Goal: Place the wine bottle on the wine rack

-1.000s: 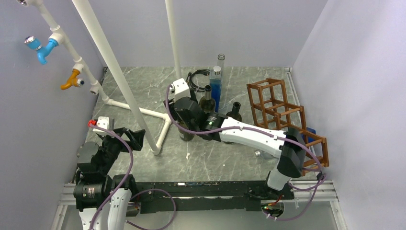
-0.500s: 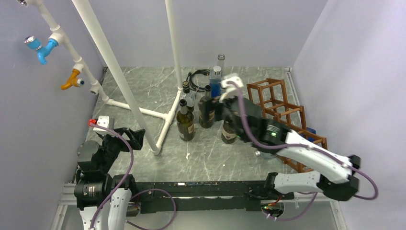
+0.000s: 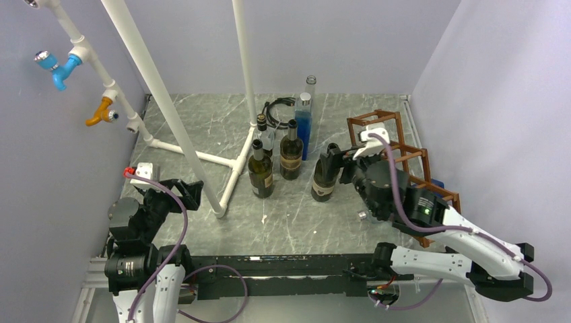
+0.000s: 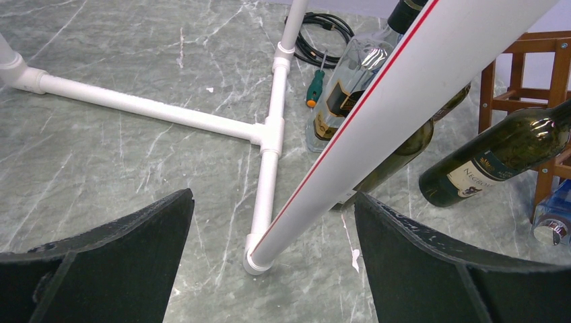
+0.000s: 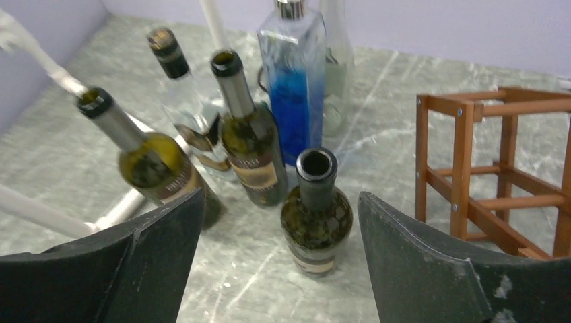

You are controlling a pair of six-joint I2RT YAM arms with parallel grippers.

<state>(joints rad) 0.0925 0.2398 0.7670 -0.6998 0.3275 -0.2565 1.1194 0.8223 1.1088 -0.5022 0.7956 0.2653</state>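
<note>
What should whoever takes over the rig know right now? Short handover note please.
Left gripper: open, holding nothing, parked low near its base.
Right gripper: open, lined up on the nearest wine bottle, not gripping it.
Wine bottle: upright on the table, just left of the wine rack. The other bottles on the table stand behind it.
Done: approach only; a low rack cell already holds a blue bottle.
Left: close on the bottle, lift, lay it in a cell.
</note>
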